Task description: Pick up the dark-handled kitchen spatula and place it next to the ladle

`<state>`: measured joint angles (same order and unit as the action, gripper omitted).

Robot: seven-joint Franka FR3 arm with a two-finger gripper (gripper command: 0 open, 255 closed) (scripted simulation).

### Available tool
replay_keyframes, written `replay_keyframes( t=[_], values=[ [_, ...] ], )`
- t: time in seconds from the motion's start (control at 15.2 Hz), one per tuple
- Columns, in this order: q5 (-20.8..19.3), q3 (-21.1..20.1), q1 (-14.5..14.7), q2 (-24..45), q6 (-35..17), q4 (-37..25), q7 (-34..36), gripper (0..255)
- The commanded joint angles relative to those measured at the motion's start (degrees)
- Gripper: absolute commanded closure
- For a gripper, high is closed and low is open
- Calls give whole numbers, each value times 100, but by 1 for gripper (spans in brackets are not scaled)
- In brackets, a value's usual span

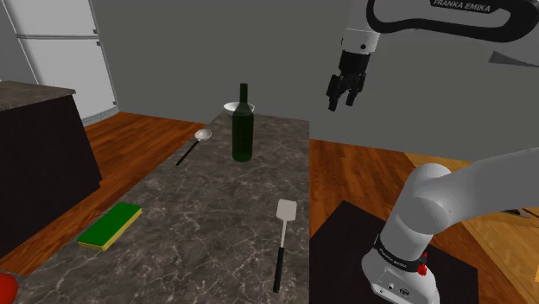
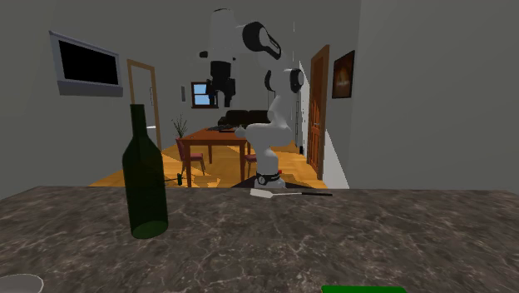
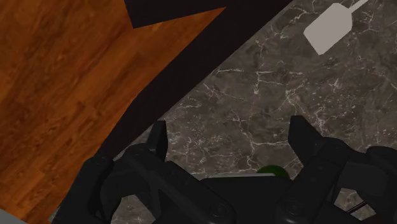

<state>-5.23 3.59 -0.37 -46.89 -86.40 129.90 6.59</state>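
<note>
1. well, closest to the stand (image 1: pixel 341 250), the spatula (image 1: pixel 282 242) lies flat on the table (image 1: pixel 207 216) near its edge, dark handle toward the near end, pale blade pointing away. nothing touches it, so i'd say it is easy to come down on.
2. near the opposite edge sits a green and yellow sponge (image 1: pixel 110 226), well apart from the spatula and out of the way.
3. farther along, a dark green bottle (image 1: pixel 243 125) stands upright. the ladle (image 1: pixel 191 149) lies near it, toward the shoulder view's left. the bare top around the ladle looks like the place to lay the spatula, and the bottle is the thing to steer clear of.
4. just behind the bottle is a white bowl (image 1: pixel 239 108).
5. highest and farthest, the gripper (image 1: pixel 341 102) hangs in the air over the table's stand-side edge, fingers spread wide and holding nothing. in the wrist view the gripper (image 3: pixel 229 127) looks down on the veined top, the spatula's blade (image 3: pixel 327 28) well ahead of it. my guess is it is held high to clear the bottle before dropping to the handle.
</note>
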Motion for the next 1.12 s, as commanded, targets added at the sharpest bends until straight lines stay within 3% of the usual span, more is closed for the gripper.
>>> replay_keyframes(
  t=[0.0, 0.53, 1.06],
  values=[
    [0, 0, 0, 0, 0, 0, 0, 0],
    [800, -903, -150, -805, -409, 1411, 1781, 0],
    [1953, -2061, -66, -1074, -1012, 2351, 3616, 0]
  ],
)
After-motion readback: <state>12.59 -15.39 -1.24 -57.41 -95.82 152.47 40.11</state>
